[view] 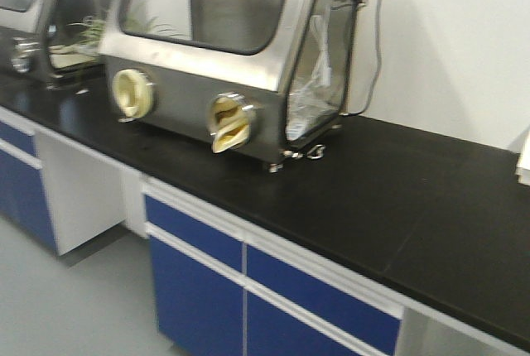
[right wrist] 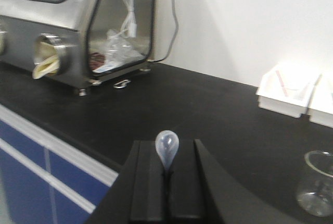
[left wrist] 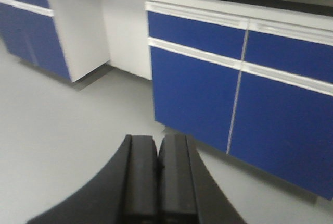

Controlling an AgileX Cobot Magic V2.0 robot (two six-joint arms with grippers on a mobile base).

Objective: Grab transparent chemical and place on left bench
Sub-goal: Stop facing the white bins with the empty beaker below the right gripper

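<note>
Got the clear pipette (right wrist: 167, 148) clamped bulb-up in the right fingers (right wrist: 151, 182) above the counter (right wrist: 208, 114), left fingers (left wrist: 143, 177) squeezed together, empty.

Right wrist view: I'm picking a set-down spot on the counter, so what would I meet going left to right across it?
Left to right: steel glove box → transparent chemical, its bulb poking from the right gripper → white tray.

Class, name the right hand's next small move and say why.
Probably move the right hand forward and lower it over the bench: it is shut on the pipette, bulb showing, and open black top lies ahead, left of the beaker.
</note>
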